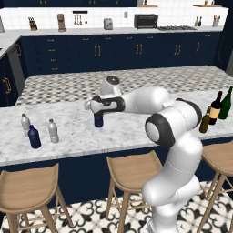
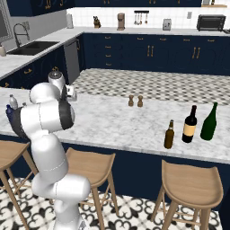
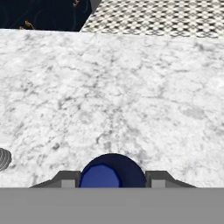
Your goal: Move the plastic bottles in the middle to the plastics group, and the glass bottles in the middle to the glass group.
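My gripper (image 1: 98, 113) points down over the middle of the marble counter, shut on a dark navy plastic bottle (image 1: 98, 120). In the hand view the navy bottle (image 3: 112, 173) sits between the two fingertips of the gripper (image 3: 112, 180), seen from above. At the counter's left end stand a clear bottle (image 1: 25, 124), a navy bottle (image 1: 34, 137) and a second clear bottle (image 1: 53, 131). Far right, a slim amber bottle (image 1: 205, 121) stands beside the dark labelled wine bottle (image 1: 215, 108) and the green one (image 1: 225, 103). These are also in the right base view: amber (image 2: 169, 134), dark (image 2: 190, 125), green (image 2: 209, 122).
Two small brown shakers (image 2: 135, 101) stand near the counter's far edge. Wooden stools (image 1: 132, 172) line the near side under the counter (image 1: 73, 113). A ridged clear bottle's lower body peeks in at the hand view's left edge.
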